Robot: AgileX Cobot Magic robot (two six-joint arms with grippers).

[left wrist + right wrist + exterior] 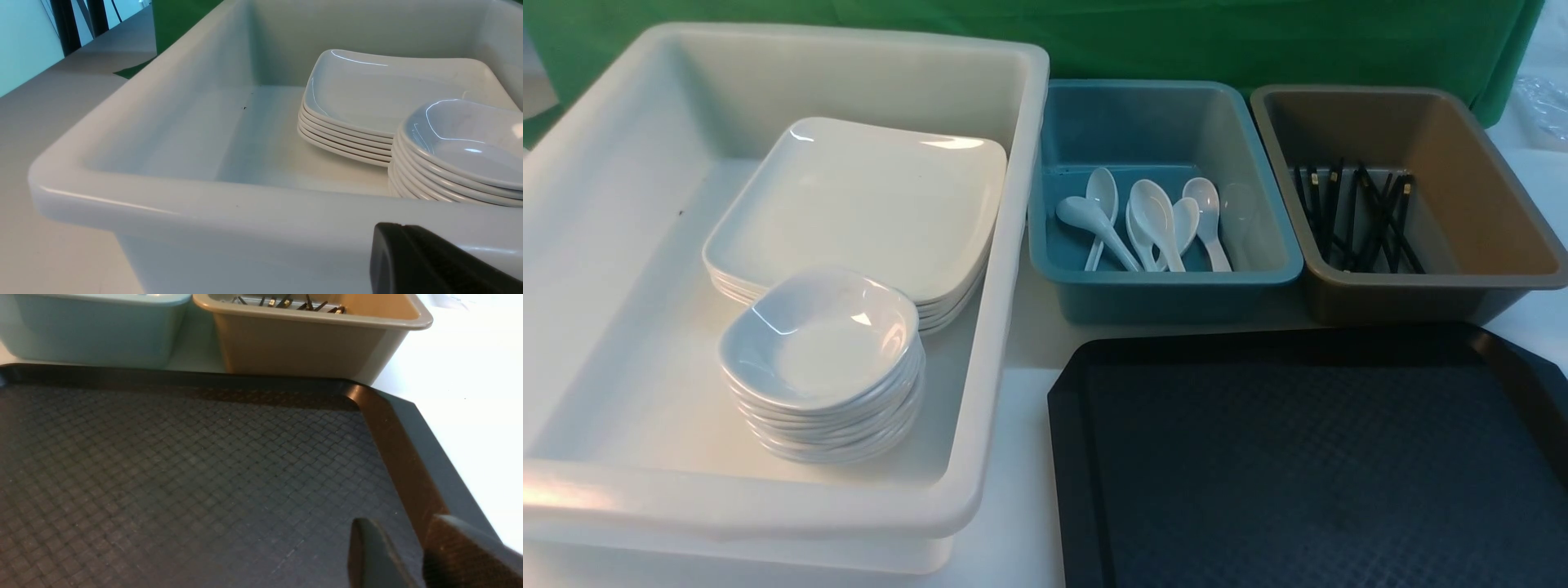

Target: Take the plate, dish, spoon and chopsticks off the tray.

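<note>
Bins hold everything: white bin [596,269] has the plate [866,200] topping a stack, with stacked small dishes [821,339] beside it; teal bin [1168,282] holds the spoons [1156,220]; brown bin [1486,212] holds the chopsticks [1356,216]. Tray [1307,457] sits bare on the white surface [1029,327], near the teal and brown bins. Right fingers [408,555] hover well above the table, narrow gap, holding nothing. Left fingers [429,261]: one dark tip outside white bin's rim, gap closed.

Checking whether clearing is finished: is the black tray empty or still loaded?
Empty in what shows: the tray has only bare textured surface in the front and right wrist views; its near edge is out of frame.
</note>
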